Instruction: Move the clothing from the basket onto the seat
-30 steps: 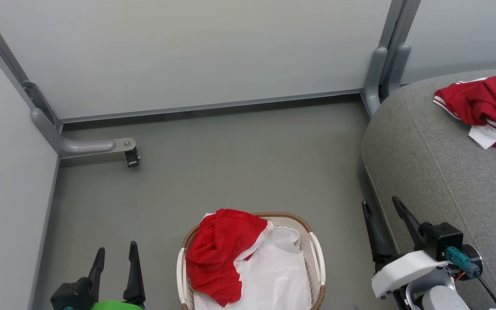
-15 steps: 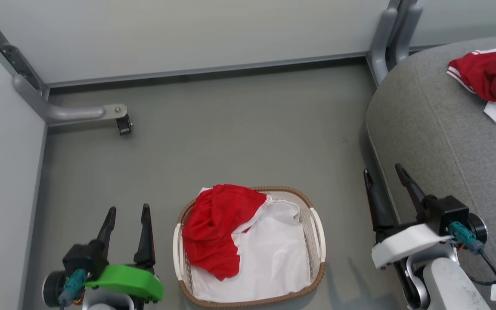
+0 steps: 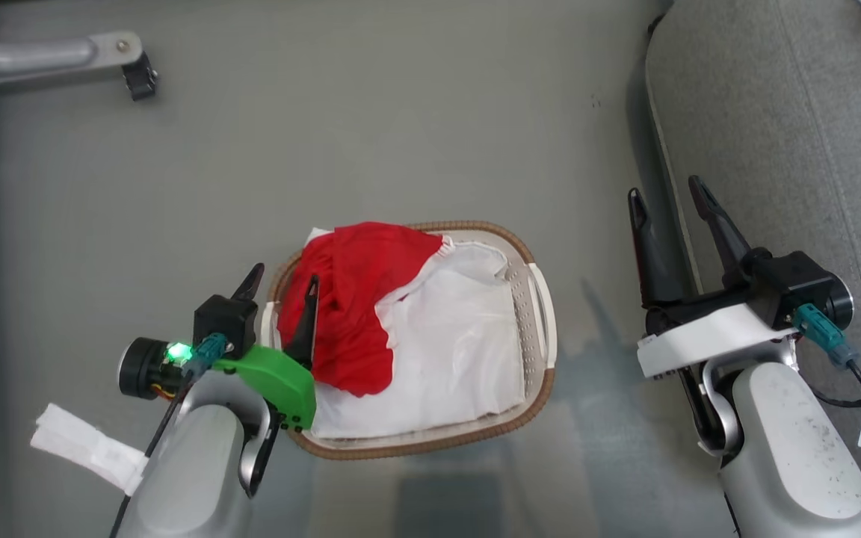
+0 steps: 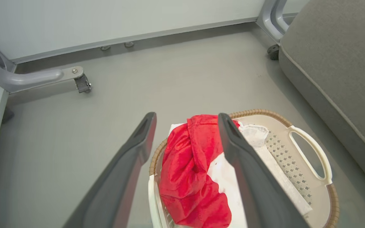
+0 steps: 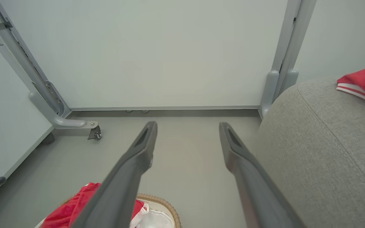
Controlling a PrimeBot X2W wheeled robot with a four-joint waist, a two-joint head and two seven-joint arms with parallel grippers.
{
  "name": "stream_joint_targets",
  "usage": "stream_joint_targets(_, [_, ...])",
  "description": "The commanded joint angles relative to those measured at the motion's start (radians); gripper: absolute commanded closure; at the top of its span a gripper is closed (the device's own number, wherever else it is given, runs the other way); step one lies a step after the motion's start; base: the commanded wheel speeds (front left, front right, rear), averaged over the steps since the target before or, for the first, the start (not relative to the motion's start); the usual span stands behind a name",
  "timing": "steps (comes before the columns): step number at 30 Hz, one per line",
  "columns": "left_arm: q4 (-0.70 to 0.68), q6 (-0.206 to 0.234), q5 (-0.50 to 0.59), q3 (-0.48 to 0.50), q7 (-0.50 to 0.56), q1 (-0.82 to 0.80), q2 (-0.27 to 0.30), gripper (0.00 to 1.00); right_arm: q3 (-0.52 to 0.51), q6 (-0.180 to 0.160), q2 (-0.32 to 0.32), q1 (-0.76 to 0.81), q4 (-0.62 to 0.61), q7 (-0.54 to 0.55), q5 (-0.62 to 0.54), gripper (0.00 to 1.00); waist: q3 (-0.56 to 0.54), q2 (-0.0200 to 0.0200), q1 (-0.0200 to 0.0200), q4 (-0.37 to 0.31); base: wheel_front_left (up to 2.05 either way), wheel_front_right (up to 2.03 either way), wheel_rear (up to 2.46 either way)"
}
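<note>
Basket (image 3: 415, 447) holds red garment (image 3: 348, 314) atop white liner (image 3: 453, 351); L pincer (image 3: 285, 274), R pincer (image 3: 664, 187) both spread, empty.

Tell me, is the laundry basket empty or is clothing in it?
Not empty: a crumpled red garment lies in the laundry basket, on the left of its white liner.

My left end effector (image 4: 187, 116) looks matt dark plastic. Between its fingers (image 4: 119, 177) I see a soft, crumpled bright red cloth garment (image 4: 188, 171) on a smooth white cloth liner (image 3: 445, 351), in a perforated white plastic basket (image 4: 280, 152) with a brown woven rim. To its right is a coarse-weave grey fabric sofa cushion (image 4: 337, 63).
</note>
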Motion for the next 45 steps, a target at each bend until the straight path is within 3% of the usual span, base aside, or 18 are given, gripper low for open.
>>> stream_joint_targets(1, [0.022, -0.004, 0.009, -0.004, 0.007, -0.039, 0.019, 0.0, -0.001, -0.001, -0.003, -0.022, -0.009, -0.005, 0.01, 0.0, 0.155, 0.0, 0.0, -0.066, 0.0, 0.0, 0.0])
stream_joint_targets(11, [0.284, -0.008, 0.035, -0.045, 0.06, -0.223, 0.056, 0.0, 0.028, -0.001, -0.003, -0.084, -0.032, -0.005, 0.051, 0.0, 0.303, 0.0, 0.0, -0.141, 0.0, 0.0, 0.0])
stream_joint_targets(21, [0.415, 0.036, 0.043, -0.052, 0.067, -0.335, 0.082, 0.0, 0.044, -0.001, -0.003, -0.105, -0.032, -0.005, 0.086, 0.0, 0.345, 0.0, 0.0, -0.174, 0.0, 0.0, 0.0])
stream_joint_targets(25, [0.457, 0.033, 0.039, -0.06, 0.081, -0.359, 0.081, 0.0, 0.05, -0.001, -0.003, -0.108, -0.03, -0.005, 0.093, 0.0, 0.351, 0.0, 0.0, -0.177, 0.0, 0.0, 0.0])
stream_joint_targets(26, [0.47, 0.029, 0.033, -0.062, 0.081, -0.366, 0.079, 0.64, 0.053, -0.001, -0.003, -0.111, -0.027, -0.005, 0.097, 0.0, 0.352, 0.0, 0.0, -0.176, 0.0, 0.0, 0.0])
stream_joint_targets(28, [0.481, 0.026, 0.032, -0.068, 0.07, -0.368, 0.073, 1.0, 0.054, -0.001, -0.003, -0.112, -0.024, -0.005, 0.098, 0.0, 0.35, 0.0, 0.0, -0.175, 0.0, 0.0, 0.0])
stream_joint_targets(37, [0.465, -0.001, 0.017, -0.103, -0.012, -0.337, 0.036, 1.0, 0.042, -0.001, -0.003, -0.097, 0.001, -0.005, 0.082, 0.0, 0.284, 0.0, 0.0, -0.145, 0.0, 0.0, 0.0])
stream_joint_targets(45, [0.377, -0.015, -0.023, -0.152, -0.046, -0.271, 0.015, 1.0, 0.02, -0.001, -0.004, -0.05, 0.038, -0.005, 0.042, 0.0, 0.124, 0.0, 0.0, -0.092, 0.0, 0.0, 0.0])
